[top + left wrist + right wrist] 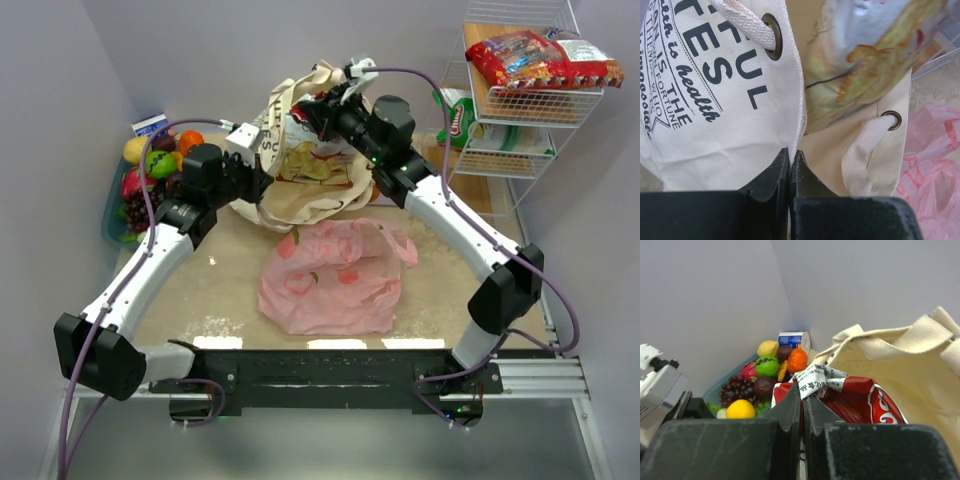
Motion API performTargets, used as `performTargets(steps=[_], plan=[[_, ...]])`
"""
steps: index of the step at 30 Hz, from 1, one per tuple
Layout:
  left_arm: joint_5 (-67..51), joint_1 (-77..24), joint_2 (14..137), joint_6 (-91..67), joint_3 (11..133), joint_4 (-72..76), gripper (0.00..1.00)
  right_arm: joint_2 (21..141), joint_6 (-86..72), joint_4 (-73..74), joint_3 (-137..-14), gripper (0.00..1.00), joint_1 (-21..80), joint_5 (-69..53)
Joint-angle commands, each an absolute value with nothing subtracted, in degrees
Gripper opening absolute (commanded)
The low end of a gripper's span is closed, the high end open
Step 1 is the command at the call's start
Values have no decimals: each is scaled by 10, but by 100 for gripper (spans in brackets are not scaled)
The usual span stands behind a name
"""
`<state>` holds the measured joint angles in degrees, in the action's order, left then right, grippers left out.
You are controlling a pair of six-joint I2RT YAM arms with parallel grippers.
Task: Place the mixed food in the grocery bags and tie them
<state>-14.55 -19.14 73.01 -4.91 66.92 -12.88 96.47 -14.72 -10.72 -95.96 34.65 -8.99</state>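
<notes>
Cream canvas tote (300,205) stands at the far middle of the surface (200,290), mouth open, with a packet printed with pale chips (315,160) inside it. My left fingers (789,159) are pressed together on the edge of the tote's lettered side. My right fingers (801,395) are closed on the white crimped end of a red snack packet (860,400), held at the tote's mouth beside a webbing handle (920,337). Pink plastic bag (335,275) lies flat just in front of the tote, between my two arms, with bare surface showing to its left. Walls close the left and back edges. A fruit bin (140,190) sits at the left wall. A wire shelf (520,100) at the right carries more red packets (540,60).
</notes>
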Motion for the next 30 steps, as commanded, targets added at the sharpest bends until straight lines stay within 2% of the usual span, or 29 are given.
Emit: performTargets(steps=[1, 7, 16, 25, 27, 29, 30], plan=[[-144, -189, 709, -45, 671, -100, 0, 990, -127, -162, -1037, 0, 376, -100], [-144, -189, 707, -44, 674, -104, 0, 1019, -125, -188, -1061, 0, 395, -102], [-133, -166, 672, -61, 664, -93, 0, 1010, -129, -222, -870, 0, 387, -19], [-179, -142, 654, -82, 646, -60, 0, 1115, -133, -2, -1015, 0, 374, 38], [-179, -141, 653, -83, 645, -60, 0, 1111, -129, 23, -1011, 4, 374, 50], [-179, -141, 655, -83, 645, -59, 0, 1104, -122, 37, -1011, 22, 374, 60], [-179, -141, 657, -83, 645, -59, 0, 1101, -121, 55, -1014, 35, 374, 61]])
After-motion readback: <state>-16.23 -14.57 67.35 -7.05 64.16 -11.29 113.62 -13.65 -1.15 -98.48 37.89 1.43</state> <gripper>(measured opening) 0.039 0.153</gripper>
